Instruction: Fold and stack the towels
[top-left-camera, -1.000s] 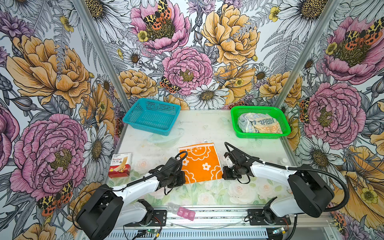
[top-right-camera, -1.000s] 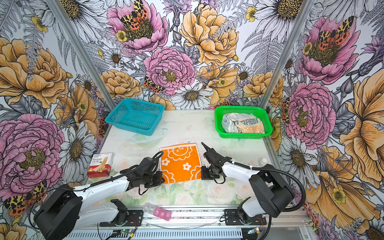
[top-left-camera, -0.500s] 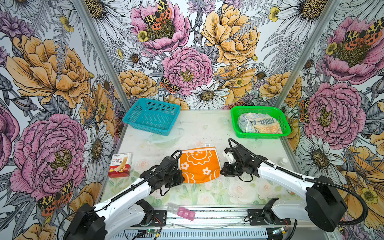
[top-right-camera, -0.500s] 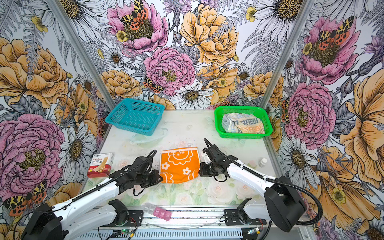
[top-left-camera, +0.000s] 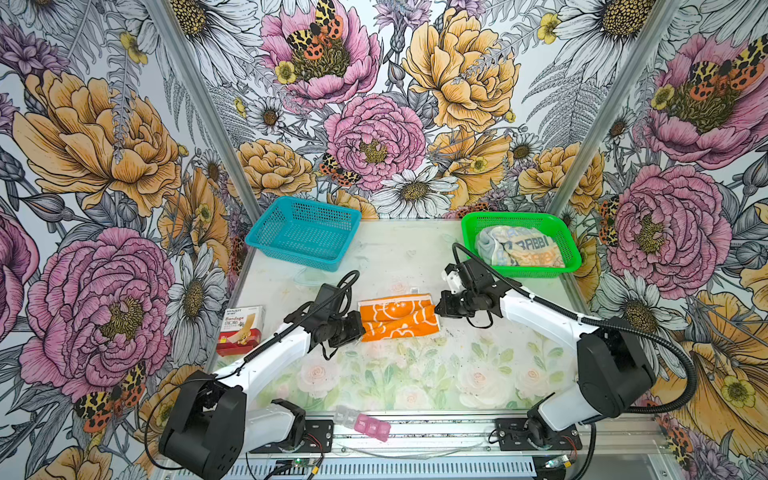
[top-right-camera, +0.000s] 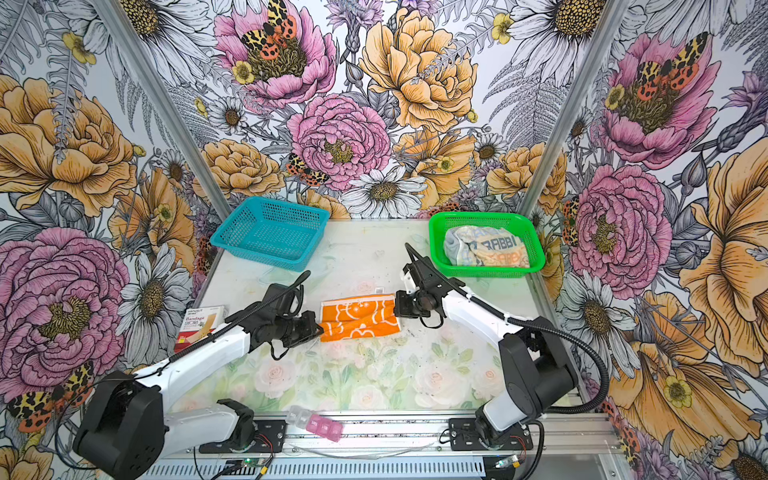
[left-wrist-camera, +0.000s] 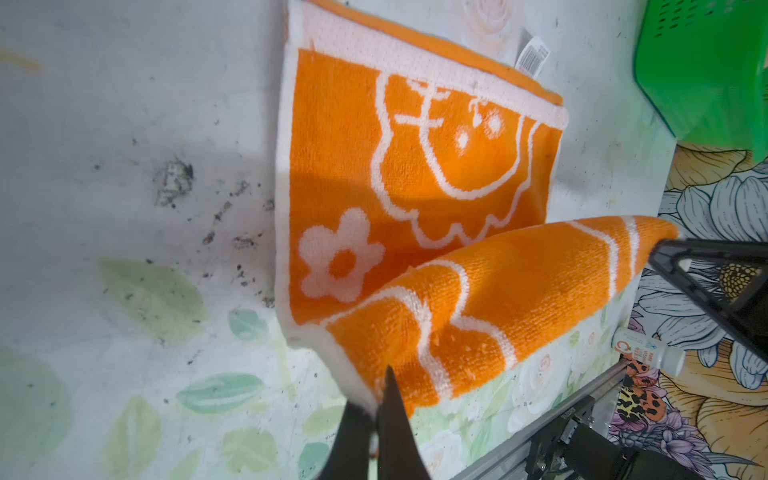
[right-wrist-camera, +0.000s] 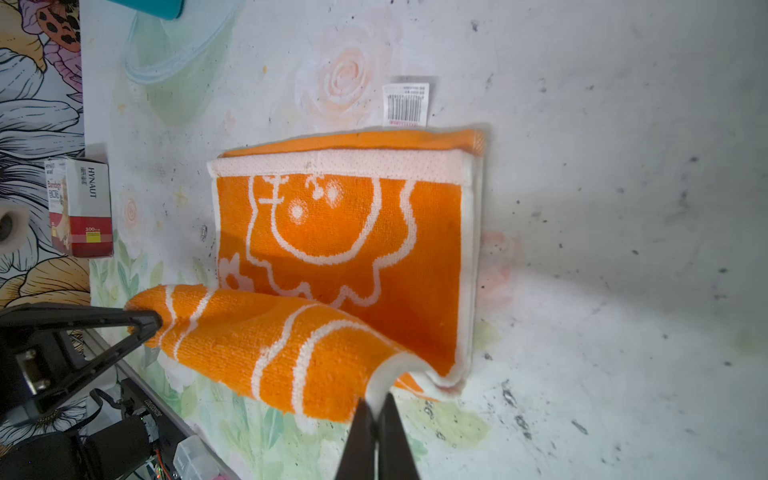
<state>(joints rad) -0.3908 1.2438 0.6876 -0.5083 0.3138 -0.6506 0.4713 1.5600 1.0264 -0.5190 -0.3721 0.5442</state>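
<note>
Here, left claw (top-left-camera: 360, 328) and right claw (top-left-camera: 436, 309) pinching orange towel (top-left-camera: 397, 318) ends, bandage box (top-left-camera: 241, 330) nearby.

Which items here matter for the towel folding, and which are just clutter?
Job:
- orange towel, pinched by left gripper and right gripper
- striped RABBIT towel, in the green basket

Lying about:
- blue basket
- bandage box
- pink plastic piece
- small bottle
</note>
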